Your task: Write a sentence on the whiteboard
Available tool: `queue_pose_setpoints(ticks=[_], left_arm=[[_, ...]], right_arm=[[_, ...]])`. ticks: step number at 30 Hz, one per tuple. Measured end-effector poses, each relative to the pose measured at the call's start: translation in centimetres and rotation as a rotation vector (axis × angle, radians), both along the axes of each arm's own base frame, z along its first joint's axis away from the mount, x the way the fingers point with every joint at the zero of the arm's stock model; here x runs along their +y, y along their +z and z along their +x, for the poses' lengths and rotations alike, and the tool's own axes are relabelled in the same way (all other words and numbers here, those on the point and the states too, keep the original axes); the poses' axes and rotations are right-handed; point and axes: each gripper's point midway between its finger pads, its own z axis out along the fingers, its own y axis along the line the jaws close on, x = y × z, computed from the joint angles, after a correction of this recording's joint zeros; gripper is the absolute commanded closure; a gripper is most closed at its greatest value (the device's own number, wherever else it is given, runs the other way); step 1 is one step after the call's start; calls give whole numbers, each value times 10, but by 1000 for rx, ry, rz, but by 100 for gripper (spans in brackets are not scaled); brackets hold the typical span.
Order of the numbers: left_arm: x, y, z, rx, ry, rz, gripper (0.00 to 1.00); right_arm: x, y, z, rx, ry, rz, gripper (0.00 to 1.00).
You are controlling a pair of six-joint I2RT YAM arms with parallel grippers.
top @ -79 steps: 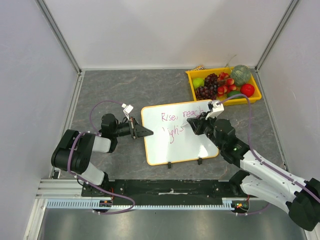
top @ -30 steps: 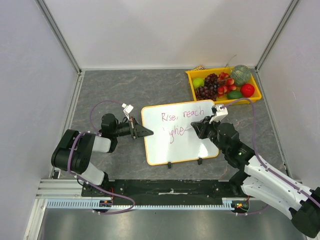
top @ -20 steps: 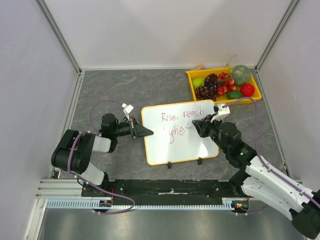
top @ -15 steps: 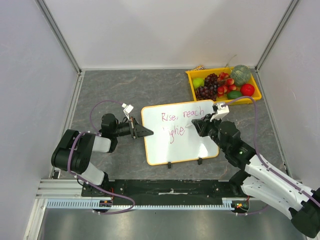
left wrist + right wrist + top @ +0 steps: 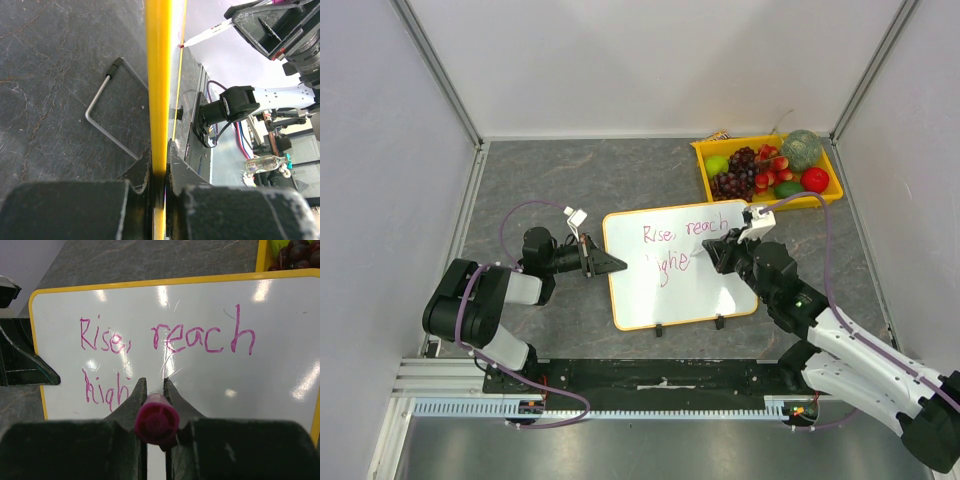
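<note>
Marker (image 5: pixel 155 423) is pinched by right gripper (image 5: pixel 152 386), tip apparently on board (image 5: pixel 250 390) just past the sentence's (image 5: pixel 170 342) "high"; board's rim is clamped by left gripper (image 5: pixel 159 172).

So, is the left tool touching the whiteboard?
Touching. The left wrist view shows the left tool shut on the whiteboard, its yellow rim pinched between both fingers with no gap.
</note>
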Motion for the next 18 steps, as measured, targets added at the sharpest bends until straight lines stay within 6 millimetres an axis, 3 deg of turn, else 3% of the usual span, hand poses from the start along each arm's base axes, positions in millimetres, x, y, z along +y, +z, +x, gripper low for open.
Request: queue_pose_setpoints(ticks=[18], left_arm=[[0,0,0,1,0,0,98]], right_arm=[[-5,-9,-9,0,8,13,100]])
